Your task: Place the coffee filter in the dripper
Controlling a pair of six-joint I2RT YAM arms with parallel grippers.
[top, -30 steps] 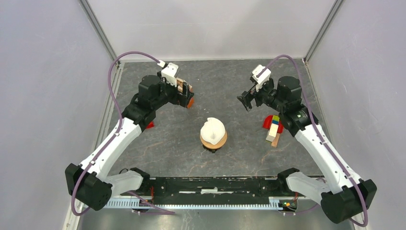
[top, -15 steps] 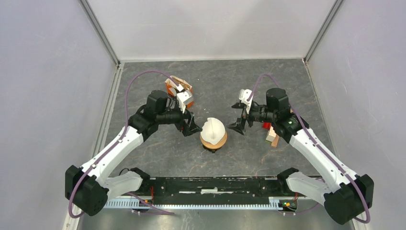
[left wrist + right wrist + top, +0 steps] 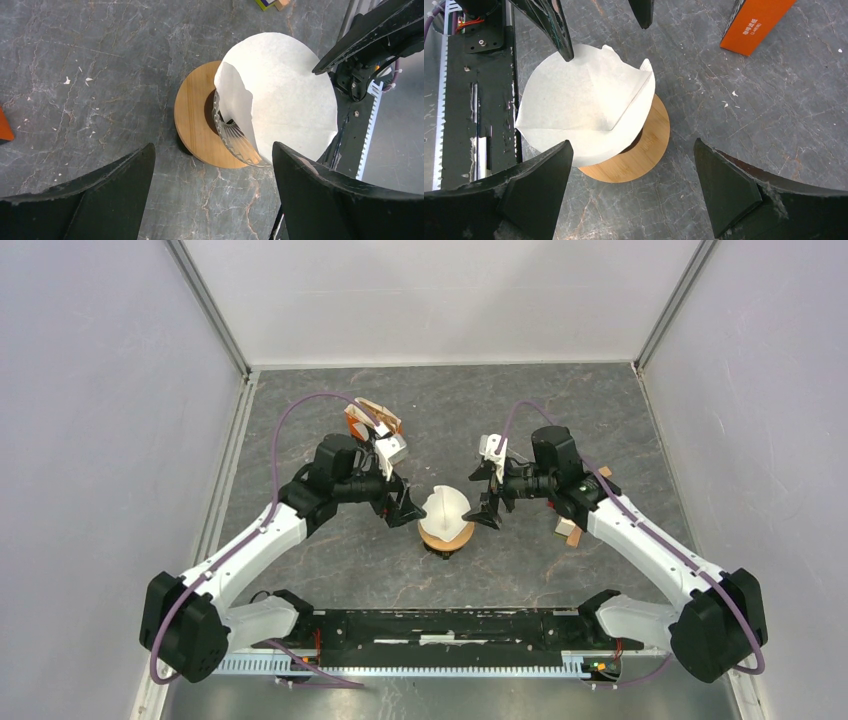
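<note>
Top external: coffee filter (image 3: 445,506) perched crooked in dripper (image 3: 446,537). Left gripper (image 3: 404,508) and right gripper (image 3: 491,511) flank it, fingers wide, empty. Seating step, I judge; next move needs an even downward press.

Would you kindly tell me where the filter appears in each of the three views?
Top external: filter in the middle of the picture.
Left wrist: filter upper right of centre.
Right wrist: filter upper left of centre.
Shared landmark: the wooden collar under it.
</note>
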